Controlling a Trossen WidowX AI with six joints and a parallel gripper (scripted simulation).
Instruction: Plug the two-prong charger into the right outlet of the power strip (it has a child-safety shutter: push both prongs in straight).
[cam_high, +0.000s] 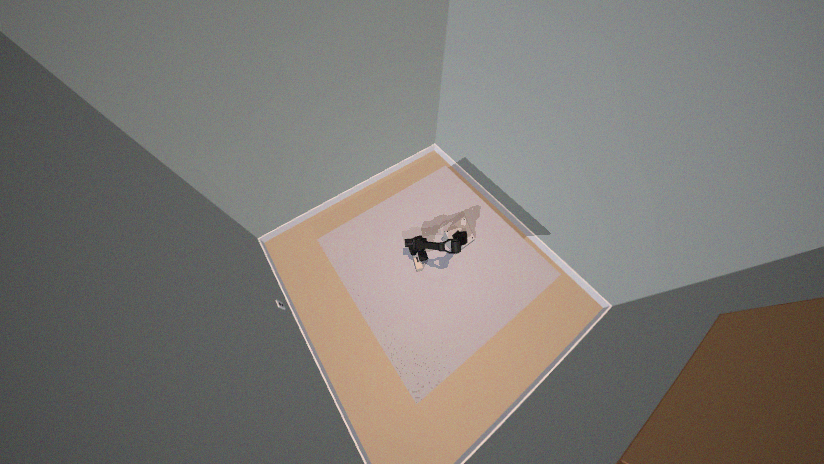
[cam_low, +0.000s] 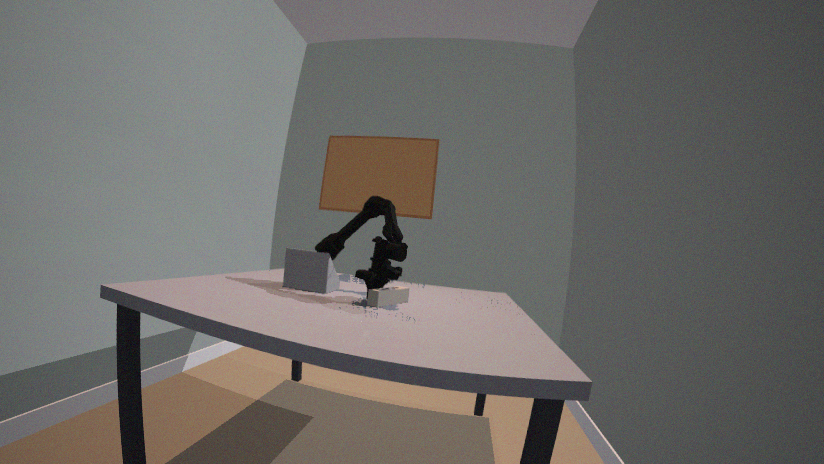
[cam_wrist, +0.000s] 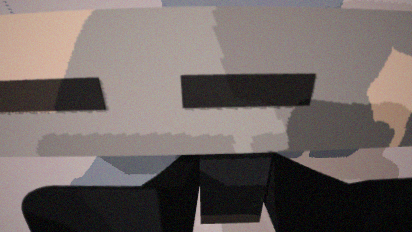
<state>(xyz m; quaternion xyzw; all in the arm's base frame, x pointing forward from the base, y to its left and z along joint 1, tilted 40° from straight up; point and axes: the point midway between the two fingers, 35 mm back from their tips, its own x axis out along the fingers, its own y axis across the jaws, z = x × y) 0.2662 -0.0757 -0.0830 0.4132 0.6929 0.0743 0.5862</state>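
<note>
Claw (cam_wrist: 232, 200) is closed on the charger (cam_wrist: 231, 192), a small dark block seen between the two dark fingers at the 6 o'clock edge of the wrist view. Prongs are not visible.

Directly ahead, toward 12 o'clock, lies the power strip (cam_wrist: 150, 125), a pale bar across the view with two dark slots; the slot (cam_wrist: 247, 90) nearest the charger sits just above it. Exterior view puts the claw right over the strip (cam_low: 387, 295) on the bench (cam_low: 472, 345).

Handling judgement: the charger looks rigid, light and smooth-sided, so it may twist under push. Best held on its flat opposite faces, square to the prongs, so both enter together.
</note>
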